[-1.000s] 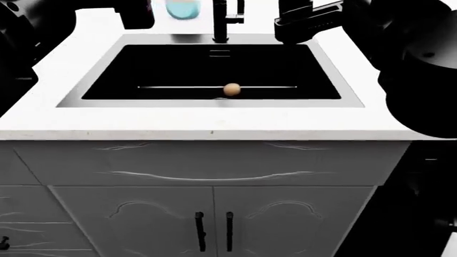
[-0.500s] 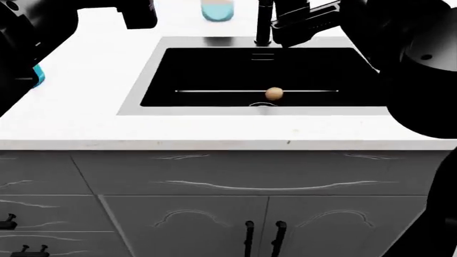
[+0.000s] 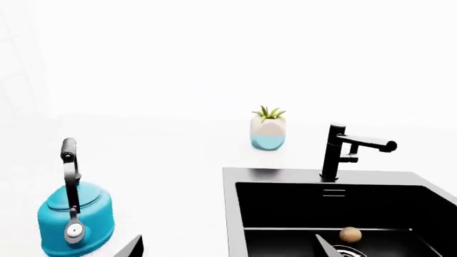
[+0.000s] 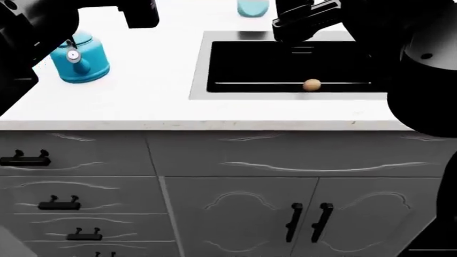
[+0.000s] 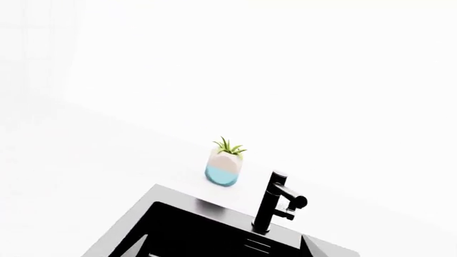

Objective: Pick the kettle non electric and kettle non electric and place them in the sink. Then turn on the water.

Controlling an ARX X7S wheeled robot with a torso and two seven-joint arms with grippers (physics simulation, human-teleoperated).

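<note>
One turquoise kettle (image 4: 78,61) with a black handle stands on the white counter left of the sink (image 4: 198,75). It also shows in the left wrist view (image 3: 75,217). The second kettle is out of view. My left gripper (image 4: 139,13) hangs above the counter between kettle and sink, open and empty, its fingertips (image 3: 132,249) spread wide. My right gripper (image 4: 307,24) is over the back of the sink by the black faucet (image 5: 275,203), open and empty. The black basin (image 3: 286,214) holds only a small tan ball (image 4: 312,84).
A pale teal plant pot (image 4: 253,6) stands behind the sink, left of the faucet (image 3: 343,155). Grey cabinet drawers and doors with black handles (image 4: 307,220) are below the counter edge. The wall is behind the counter.
The head view has swung left: the sink has slid to the right of the picture and the turquoise kettle has come into view at the left. Both arms keep their pose.
</note>
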